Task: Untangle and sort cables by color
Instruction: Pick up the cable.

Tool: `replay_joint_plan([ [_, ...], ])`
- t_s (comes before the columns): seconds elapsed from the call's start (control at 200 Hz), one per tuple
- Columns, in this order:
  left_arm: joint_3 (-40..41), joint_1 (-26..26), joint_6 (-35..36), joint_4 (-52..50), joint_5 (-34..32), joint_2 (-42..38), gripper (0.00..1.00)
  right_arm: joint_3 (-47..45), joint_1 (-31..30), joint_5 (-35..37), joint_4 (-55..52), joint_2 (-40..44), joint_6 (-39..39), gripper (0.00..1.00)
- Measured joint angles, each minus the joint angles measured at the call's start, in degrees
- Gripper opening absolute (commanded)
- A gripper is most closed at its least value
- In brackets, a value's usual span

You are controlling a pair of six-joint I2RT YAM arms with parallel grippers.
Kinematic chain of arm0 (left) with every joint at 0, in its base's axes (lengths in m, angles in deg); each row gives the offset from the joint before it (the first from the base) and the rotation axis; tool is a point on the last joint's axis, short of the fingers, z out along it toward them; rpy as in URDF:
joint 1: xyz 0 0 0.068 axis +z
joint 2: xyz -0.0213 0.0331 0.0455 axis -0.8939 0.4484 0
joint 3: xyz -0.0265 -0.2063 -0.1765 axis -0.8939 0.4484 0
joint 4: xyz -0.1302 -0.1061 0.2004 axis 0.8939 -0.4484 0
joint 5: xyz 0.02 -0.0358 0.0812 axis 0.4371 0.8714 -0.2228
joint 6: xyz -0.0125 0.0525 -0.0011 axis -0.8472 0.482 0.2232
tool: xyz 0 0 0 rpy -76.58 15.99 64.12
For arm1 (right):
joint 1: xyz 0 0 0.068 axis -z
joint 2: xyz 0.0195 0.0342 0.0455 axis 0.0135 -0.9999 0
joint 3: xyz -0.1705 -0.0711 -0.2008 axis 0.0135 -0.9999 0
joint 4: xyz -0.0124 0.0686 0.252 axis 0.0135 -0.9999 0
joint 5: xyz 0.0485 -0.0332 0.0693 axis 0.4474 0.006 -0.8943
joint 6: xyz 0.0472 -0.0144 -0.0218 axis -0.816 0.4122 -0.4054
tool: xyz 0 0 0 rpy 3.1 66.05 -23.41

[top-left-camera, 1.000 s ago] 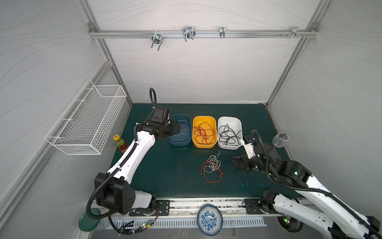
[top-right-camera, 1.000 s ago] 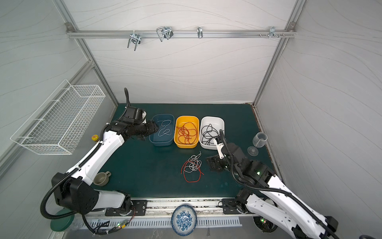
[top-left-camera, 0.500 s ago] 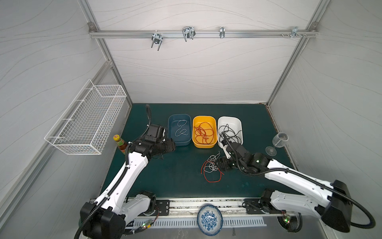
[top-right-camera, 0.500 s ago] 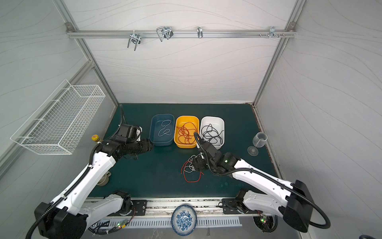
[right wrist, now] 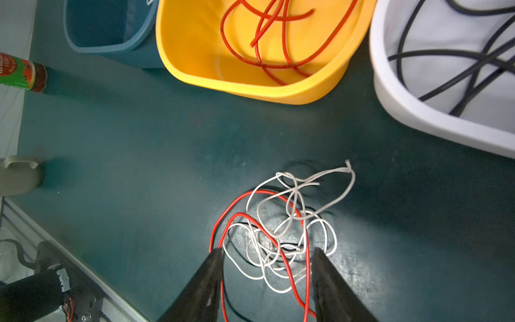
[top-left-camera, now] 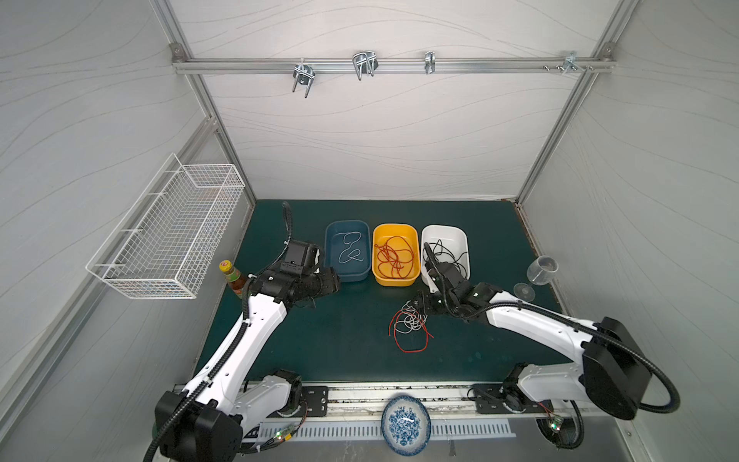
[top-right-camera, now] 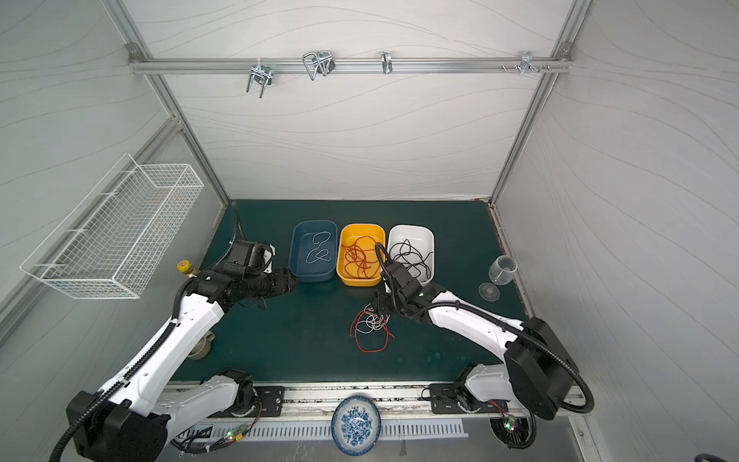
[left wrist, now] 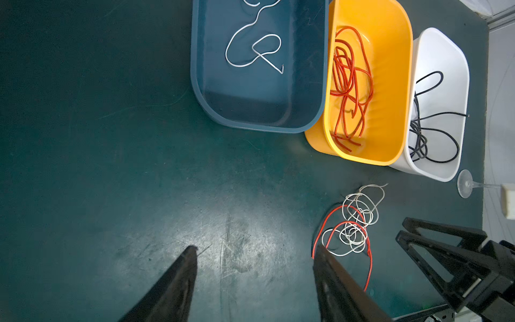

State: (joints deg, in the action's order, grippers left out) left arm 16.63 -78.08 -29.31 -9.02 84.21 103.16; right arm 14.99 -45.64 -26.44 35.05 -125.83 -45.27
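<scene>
A tangle of red and white cables (top-left-camera: 410, 325) (top-right-camera: 372, 325) lies on the green mat in front of the bins. My right gripper (right wrist: 267, 253) (top-left-camera: 420, 307) is low over it, open, with red and white strands (right wrist: 278, 242) lying between the fingers. A short dark shadow shows under the knot. My left gripper (left wrist: 255, 249) (top-left-camera: 332, 283) is open and empty over bare mat, just left of the blue bin (top-left-camera: 347, 250) that holds a white cable. Red cables fill the yellow bin (top-left-camera: 396, 256). Black cables lie in the white bin (top-left-camera: 444, 250).
A sauce bottle (top-left-camera: 232, 276) stands at the mat's left edge, with a beige cup (top-right-camera: 200, 347) nearer the front. A wine glass (top-left-camera: 538, 276) lies at the right edge. A wire basket (top-left-camera: 168, 232) hangs on the left wall. A blue plate (top-left-camera: 406, 424) sits on the front rail.
My right arm swung left from beside the white bin onto the tangle, and its jaws narrowed. My left arm drew back from the blue bin toward the front.
</scene>
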Motion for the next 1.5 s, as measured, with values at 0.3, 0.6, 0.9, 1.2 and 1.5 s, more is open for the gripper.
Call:
replay_joint_plan([
  [0.3, 0.0, 0.0, 0.0, 0.0, -0.2, 0.0, 0.68, 0.0, 0.1, -1.0, 2.4, -3.9, -1.1, 0.45],
  [0.6, 0.0, 0.0, 0.0, 0.0, -0.1, 0.0, 0.68, 0.0, 1.1, -1.1, 4.6, -7.6, -1.8, 0.40],
  [0.9, 0.0, 0.0, 0.0, 0.0, -0.1, 0.0, 0.68, 0.0, 1.2, -1.2, 5.9, -8.3, -2.2, 0.24],
  [1.2, 0.1, 0.0, 0.0, 0.0, 0.2, 0.0, 0.68, 0.0, 1.2, -1.7, 6.3, -8.5, -2.4, 0.23],
  [1.5, 0.1, 0.0, 0.0, 0.0, 0.5, 0.0, 0.68, 0.0, 1.2, -2.4, 6.5, -9.9, -2.6, 0.19],
])
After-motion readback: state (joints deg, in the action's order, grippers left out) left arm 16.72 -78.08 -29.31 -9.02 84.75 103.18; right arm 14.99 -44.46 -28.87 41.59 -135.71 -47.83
